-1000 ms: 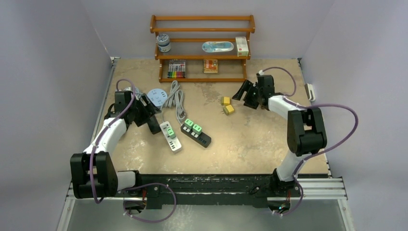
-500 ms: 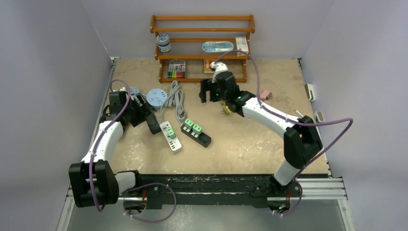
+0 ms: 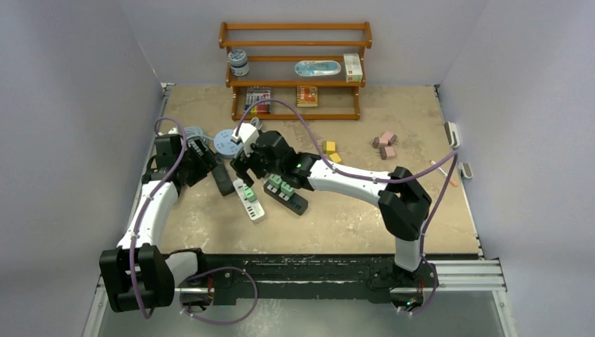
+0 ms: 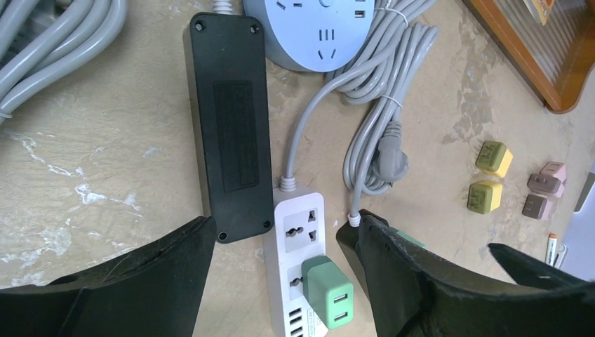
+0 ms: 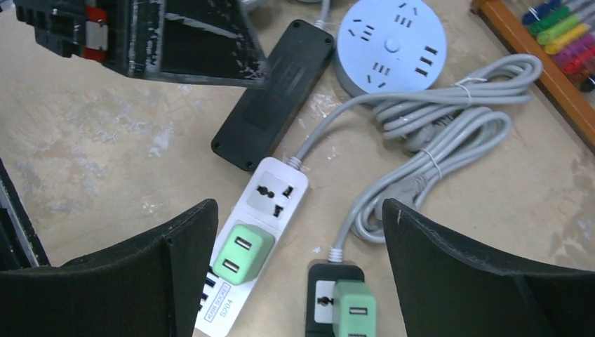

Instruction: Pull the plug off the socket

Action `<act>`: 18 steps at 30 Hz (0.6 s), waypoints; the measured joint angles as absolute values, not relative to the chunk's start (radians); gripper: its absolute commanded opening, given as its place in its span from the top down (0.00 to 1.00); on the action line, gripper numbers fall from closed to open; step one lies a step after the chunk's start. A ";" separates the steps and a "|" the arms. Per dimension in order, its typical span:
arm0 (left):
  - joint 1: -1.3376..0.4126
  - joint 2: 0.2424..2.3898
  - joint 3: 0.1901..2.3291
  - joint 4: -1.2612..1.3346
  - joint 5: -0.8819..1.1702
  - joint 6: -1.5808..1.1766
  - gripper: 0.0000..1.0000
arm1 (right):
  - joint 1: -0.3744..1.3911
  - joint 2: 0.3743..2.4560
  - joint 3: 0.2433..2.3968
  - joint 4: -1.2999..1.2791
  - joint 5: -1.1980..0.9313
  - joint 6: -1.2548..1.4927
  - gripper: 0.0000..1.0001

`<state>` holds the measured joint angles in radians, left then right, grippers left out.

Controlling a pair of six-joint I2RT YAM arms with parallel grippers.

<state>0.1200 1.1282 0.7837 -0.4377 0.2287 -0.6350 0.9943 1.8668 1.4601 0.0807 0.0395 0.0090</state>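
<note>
top external | mottled tan table [image 3: 351, 210] | plain lilac walls [image 3: 70, 105] | wooden shelf [image 3: 295, 43]

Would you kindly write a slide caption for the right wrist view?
Open right gripper above a green USB plug seated in a white rectangular power strip.

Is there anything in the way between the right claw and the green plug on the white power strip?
No, nothing visible. The right gripper hangs open above the green plug in the white power strip, with only air between them.
</note>
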 measured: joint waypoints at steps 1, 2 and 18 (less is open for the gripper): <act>0.121 1.128 0.784 -0.438 0.226 -0.635 0.26 | 1.002 1.881 1.473 0.079 0.035 -0.002 0.14; 0.122 1.128 0.784 -0.438 0.223 -0.635 0.26 | 1.007 1.895 1.486 0.073 0.031 -0.009 0.14; 0.131 1.129 0.781 -0.443 0.186 -0.635 0.26 | 1.032 2.043 1.617 -0.150 -0.031 -0.039 0.21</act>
